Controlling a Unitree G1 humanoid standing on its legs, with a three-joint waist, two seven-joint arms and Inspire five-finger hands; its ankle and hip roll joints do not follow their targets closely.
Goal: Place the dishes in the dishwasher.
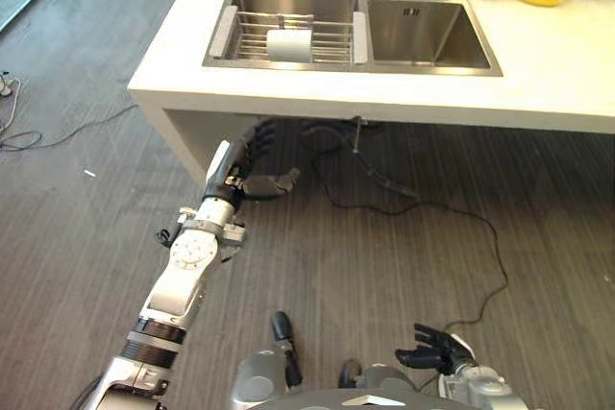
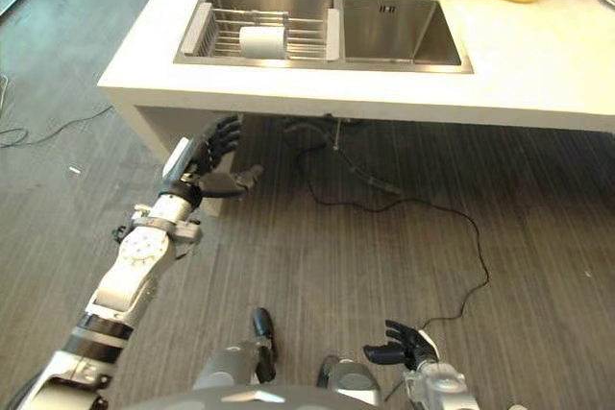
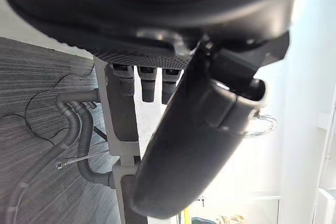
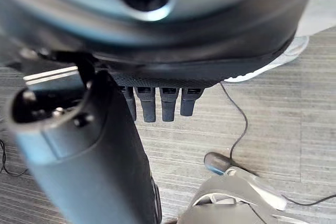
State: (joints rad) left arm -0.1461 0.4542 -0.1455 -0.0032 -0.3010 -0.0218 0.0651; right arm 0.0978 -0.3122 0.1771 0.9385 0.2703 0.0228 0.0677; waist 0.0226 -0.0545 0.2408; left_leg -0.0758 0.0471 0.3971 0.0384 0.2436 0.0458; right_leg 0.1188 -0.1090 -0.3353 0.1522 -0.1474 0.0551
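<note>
Below the counter's near edge (image 1: 288, 108), the left hand (image 1: 252, 162) is raised with its fingers straight and loosely spread and the thumb standing out to the side; it holds nothing. The right hand (image 1: 434, 349) hangs beside the body, fingers relaxed and likewise empty. A white dish (image 1: 289, 44) lies in the wire rack (image 1: 332, 34) set across the left basin of the sink (image 1: 423, 66), well apart from both hands. The step in hand looks like the opening reach, with no dish taken yet. Next, the left hand probably has to rise clear of the counter lip, pass over the rack and close on the white dish. Where the dishwasher stands cannot be told.
</note>
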